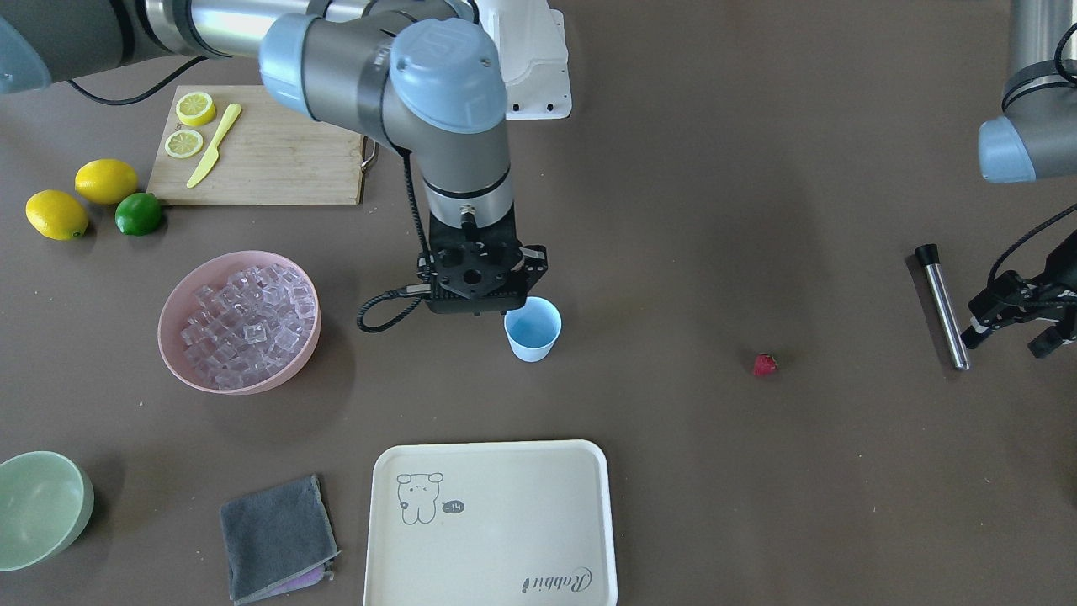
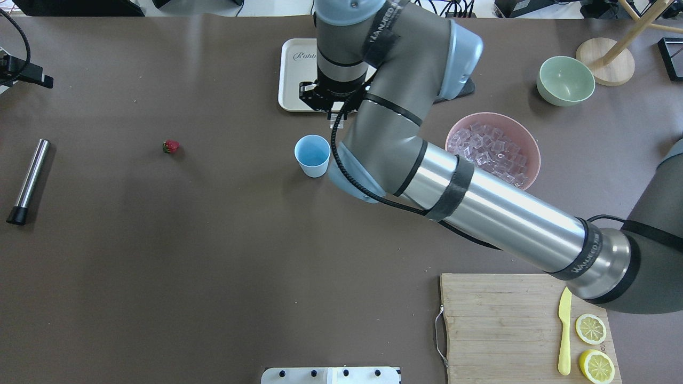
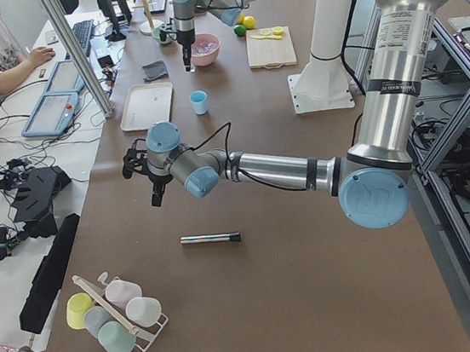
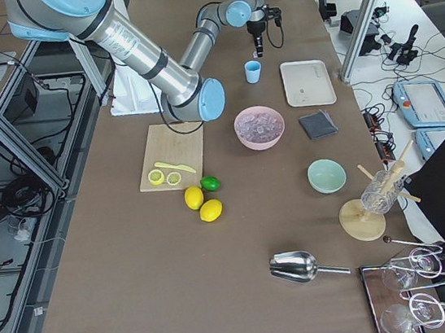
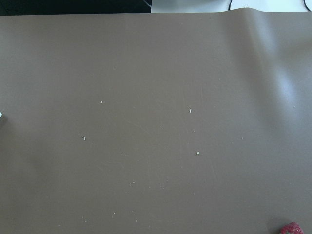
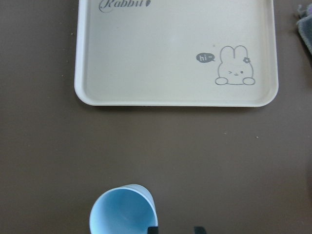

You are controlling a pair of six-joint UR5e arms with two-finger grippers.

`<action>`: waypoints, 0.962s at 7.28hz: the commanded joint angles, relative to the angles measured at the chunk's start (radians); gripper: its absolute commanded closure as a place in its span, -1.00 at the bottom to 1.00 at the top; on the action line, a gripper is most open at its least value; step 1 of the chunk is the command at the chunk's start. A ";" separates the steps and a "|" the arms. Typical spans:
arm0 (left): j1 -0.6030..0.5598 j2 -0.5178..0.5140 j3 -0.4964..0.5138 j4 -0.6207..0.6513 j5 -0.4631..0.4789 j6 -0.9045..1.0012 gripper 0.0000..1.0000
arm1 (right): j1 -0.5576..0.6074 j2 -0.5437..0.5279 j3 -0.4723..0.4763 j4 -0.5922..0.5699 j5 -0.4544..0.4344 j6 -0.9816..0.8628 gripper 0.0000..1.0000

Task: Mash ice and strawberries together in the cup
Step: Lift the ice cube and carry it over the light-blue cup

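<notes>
Closest to the robot's base we find the cutting board [image 2: 496,320] with its lemon slices [image 2: 590,328] and yellow knife [image 2: 564,330], none of which bears on the job. Further out on the desk [image 2: 213,266], in a loose row across the middle, lie the things that matter. A metal rod [image 2: 29,178] with a black end, which we take for the masher, lies flat toward the robot's left. The strawberry [image 2: 171,146] lies alone on the desk, well apart from the cup. The cup [image 2: 312,154] stands upright near the centre and, as far as we can see into it, holds nothing. The ice [image 2: 491,149] is heaped in the pink bowl [image 1: 244,385] on the robot's right, but for a cube in the right claw. Just past the cup the right claw [image 6: 174,230] hangs pointing down, above and beside the rim on the bowl side. In its wrist view the two tips stand a modest way apart, and we read it as closed on an ice cube. The left claw [image 1: 1005,341] sits out near the rod, jaws spread and empty, touching neither rod nor berry. Farthest off is the cream tray [image 2: 291,80]. By our reckoning the task has barely begun. Neither ice nor berry is in the cup and the rod is not picked up, so loading and mashing are all left to do.
</notes>
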 commanded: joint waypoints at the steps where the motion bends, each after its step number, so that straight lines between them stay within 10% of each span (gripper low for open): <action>1: 0.001 0.006 -0.003 -0.001 -0.004 0.000 -0.94 | -0.042 0.058 -0.115 0.060 -0.068 0.047 1.00; 7: 0.001 0.009 -0.006 -0.001 -0.001 0.000 -0.94 | -0.102 -0.005 -0.115 0.118 -0.114 0.038 1.00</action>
